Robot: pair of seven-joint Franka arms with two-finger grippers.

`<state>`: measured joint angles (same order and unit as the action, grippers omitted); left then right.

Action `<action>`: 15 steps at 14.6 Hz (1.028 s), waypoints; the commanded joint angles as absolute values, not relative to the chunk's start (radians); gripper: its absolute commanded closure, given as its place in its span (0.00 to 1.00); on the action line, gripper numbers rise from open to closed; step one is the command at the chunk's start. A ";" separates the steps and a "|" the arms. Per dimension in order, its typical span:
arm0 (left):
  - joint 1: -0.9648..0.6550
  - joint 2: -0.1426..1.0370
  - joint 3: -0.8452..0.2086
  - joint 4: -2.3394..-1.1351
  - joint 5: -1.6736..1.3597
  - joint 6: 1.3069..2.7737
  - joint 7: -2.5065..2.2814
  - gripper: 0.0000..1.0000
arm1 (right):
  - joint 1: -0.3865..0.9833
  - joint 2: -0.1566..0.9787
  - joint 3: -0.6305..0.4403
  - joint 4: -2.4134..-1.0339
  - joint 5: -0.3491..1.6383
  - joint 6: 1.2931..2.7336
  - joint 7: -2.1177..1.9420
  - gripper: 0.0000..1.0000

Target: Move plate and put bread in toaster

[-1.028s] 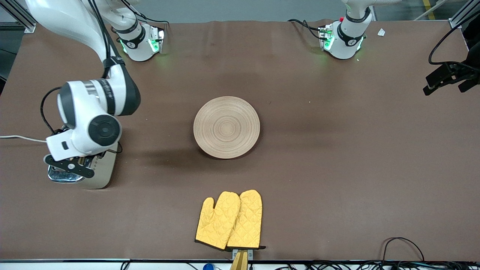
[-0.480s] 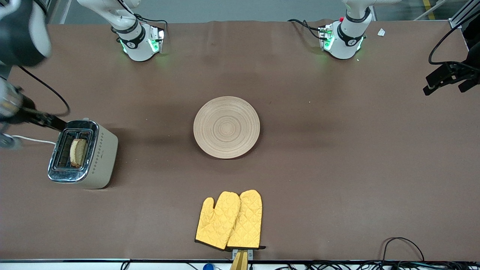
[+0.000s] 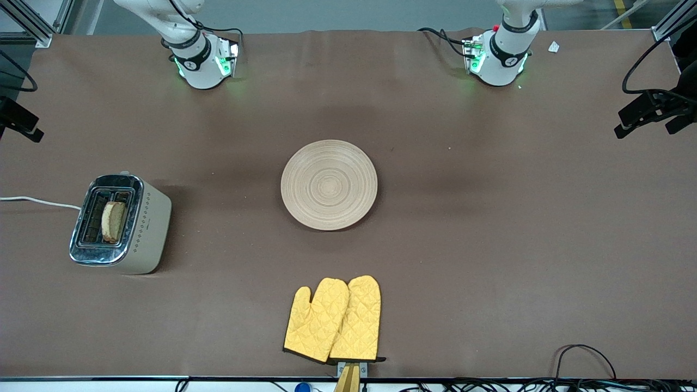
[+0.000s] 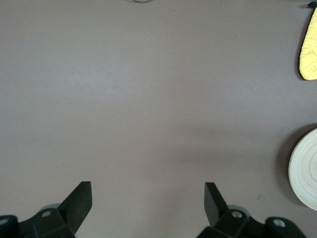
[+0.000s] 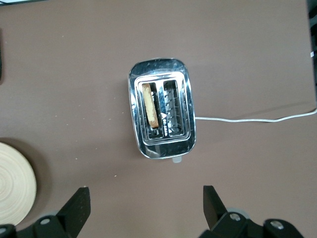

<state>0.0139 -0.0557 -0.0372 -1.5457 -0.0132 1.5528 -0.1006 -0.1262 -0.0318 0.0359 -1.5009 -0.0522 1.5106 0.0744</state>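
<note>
The beige toaster stands at the right arm's end of the table, its chrome top facing up. The bread stands on edge in the slot on the plate's side, also visible as a slice in the right wrist view. The round wooden plate lies bare at mid-table. My right gripper hangs open and empty high over the table beside the toaster. My left gripper is open and empty high over bare table, with the plate's rim off to one side.
A pair of yellow oven mitts lies nearer the front camera than the plate. The toaster's white cord runs off the table's end. Cables lie along the front edge.
The right arm, which was down over the toaster a second ago, has lifted up and away to the left edge of the front view. The bread now shows in the slot. The left arm has not moved.
</note>
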 commanded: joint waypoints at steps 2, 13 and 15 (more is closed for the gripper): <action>0.017 -0.052 -0.038 -1.531 -0.020 1.545 -0.087 0.00 | -0.014 -0.058 -0.083 -1.566 -0.008 1.534 0.055 0.00; 0.018 -0.049 -0.040 -1.529 -0.023 1.546 -0.086 0.00 | -0.017 -0.061 -0.087 -1.577 -0.008 1.519 -0.014 0.00; 0.017 -0.049 -0.040 -1.529 -0.025 1.546 -0.086 0.00 | -0.017 -0.058 -0.087 -1.577 -0.008 1.517 -0.011 0.00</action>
